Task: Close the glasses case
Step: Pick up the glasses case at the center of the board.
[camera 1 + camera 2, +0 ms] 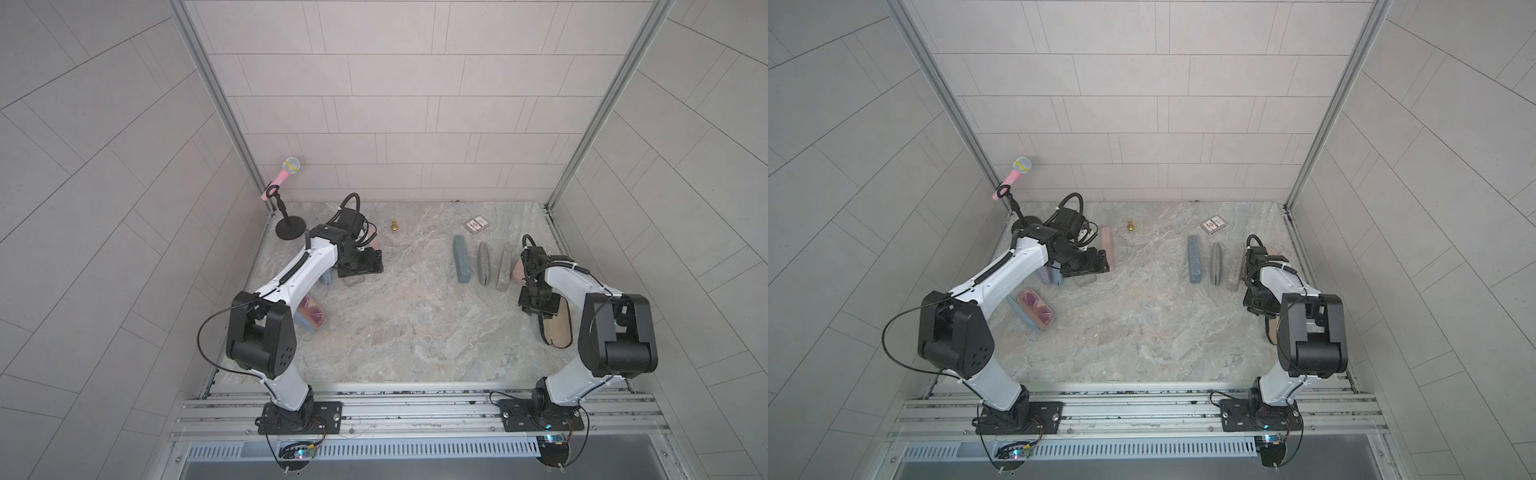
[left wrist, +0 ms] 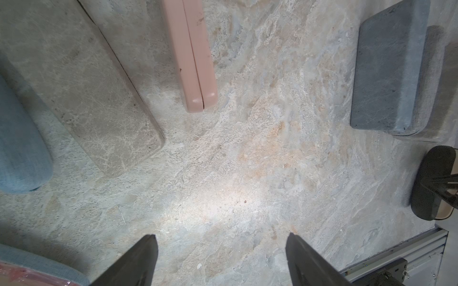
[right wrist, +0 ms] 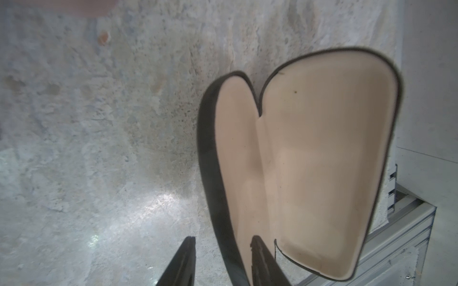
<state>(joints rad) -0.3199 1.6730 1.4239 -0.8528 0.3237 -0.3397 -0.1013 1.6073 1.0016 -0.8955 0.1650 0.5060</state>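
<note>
Under the right pincer [image 3: 221, 239], black case [image 3: 309, 161] lies open; beige-lined inside.

Both top views: even, diffuse white light; only faint, soft shadows on the marble tabletop [image 1: 415, 324]; the wall tiles [image 1: 851, 208] bow toward the frame edges.
My left wrist view: white glare patch [image 2: 218, 210] on the marble; dark shadow beside the blue case [image 2: 22, 148], which is soft.
My right wrist view: second glare patch [image 3: 153, 205]; the rim of the open glasses case [image 3: 322, 161] is smeared and slightly out of focus.

Glasses case [image 3: 322, 161]: matt beige cloth lining; tabletop [image 3: 99, 148]: rough stone-look.
</note>
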